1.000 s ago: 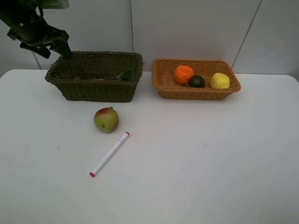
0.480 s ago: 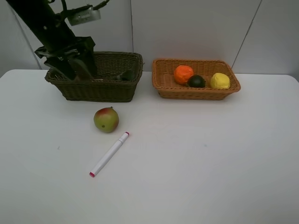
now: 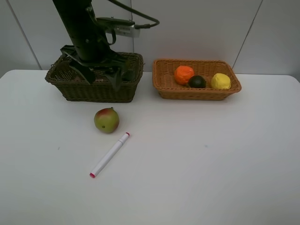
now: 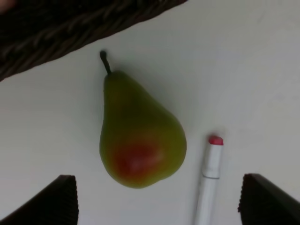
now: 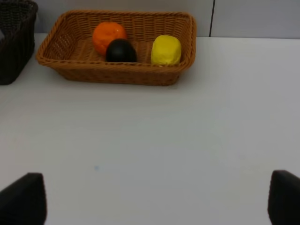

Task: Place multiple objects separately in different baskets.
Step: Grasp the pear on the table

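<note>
- Exterior high view: left gripper [image 3: 99,75] hangs over the dark basket [image 3: 93,93], near its front wall. Jaws spread wide, nothing between them. The arm hides most of that basket's contents, so I cannot tell what is inside.
- The pear [image 3: 107,120] lies on the table [image 3: 211,164], near and in front of the dark basket. The marker [image 3: 110,154] lies further out from the dark basket, with its cap end just beside the pear.
- The tan basket [image 3: 197,93] stands beside the dark basket and holds the orange [image 3: 183,74], dark fruit [image 3: 197,81] and lemon [image 3: 221,81].
- Left wrist view: pear stem points toward the dark basket wall, and the red marker cap sits close to the fruit. Both fingertips stand well apart and clear of the fruit.
- Right wrist view: right gripper [image 5: 152,201] is fully open and empty, well apart from the dark basket and facing the tan basket.
- Risk: jaws this wide could catch the marker along with the pear, or knock it aside.
- Risk: the rounded fruit may roll or slip out of an off-centre pinch.
- Risk: a finger could clip the dark basket wall on the way down.
</note>
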Motion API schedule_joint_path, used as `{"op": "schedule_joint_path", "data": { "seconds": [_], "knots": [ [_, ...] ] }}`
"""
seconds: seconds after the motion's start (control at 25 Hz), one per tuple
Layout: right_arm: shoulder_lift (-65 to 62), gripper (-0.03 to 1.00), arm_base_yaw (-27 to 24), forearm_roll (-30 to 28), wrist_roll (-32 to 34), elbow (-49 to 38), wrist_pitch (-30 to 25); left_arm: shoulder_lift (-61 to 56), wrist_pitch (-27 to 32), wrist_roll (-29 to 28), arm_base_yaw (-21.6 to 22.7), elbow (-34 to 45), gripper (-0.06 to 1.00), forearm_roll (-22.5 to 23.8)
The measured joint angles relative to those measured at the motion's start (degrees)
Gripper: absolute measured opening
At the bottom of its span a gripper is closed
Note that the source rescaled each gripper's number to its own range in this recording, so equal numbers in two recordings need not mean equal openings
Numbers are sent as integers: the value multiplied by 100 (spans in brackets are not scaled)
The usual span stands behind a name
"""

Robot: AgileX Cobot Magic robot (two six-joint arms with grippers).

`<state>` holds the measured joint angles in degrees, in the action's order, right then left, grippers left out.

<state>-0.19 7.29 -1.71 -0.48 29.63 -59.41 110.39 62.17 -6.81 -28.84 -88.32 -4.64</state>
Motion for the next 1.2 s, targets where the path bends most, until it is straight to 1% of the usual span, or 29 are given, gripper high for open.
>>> {"op": "schedule_joint_path", "data": {
  "seconds": [0.12,0.24,0.44,0.68,0.84,1.2],
  "knots": [
    [0,100,0,0,0,0,0,145,-125,-288,-71,58,92,76],
    [0,100,0,0,0,0,0,360,-395,-480,-79,288,92,82],
    [0,100,0,0,0,0,0,685,-760,-616,-79,570,92,99],
    [0,100,0,0,0,0,0,958,-848,-649,-79,597,92,99],
    [0,100,0,0,0,0,0,965,-1018,-604,-79,665,92,118],
    [0,100,0,0,0,0,0,1106,-1096,-570,-79,681,92,118]
  ]
}}
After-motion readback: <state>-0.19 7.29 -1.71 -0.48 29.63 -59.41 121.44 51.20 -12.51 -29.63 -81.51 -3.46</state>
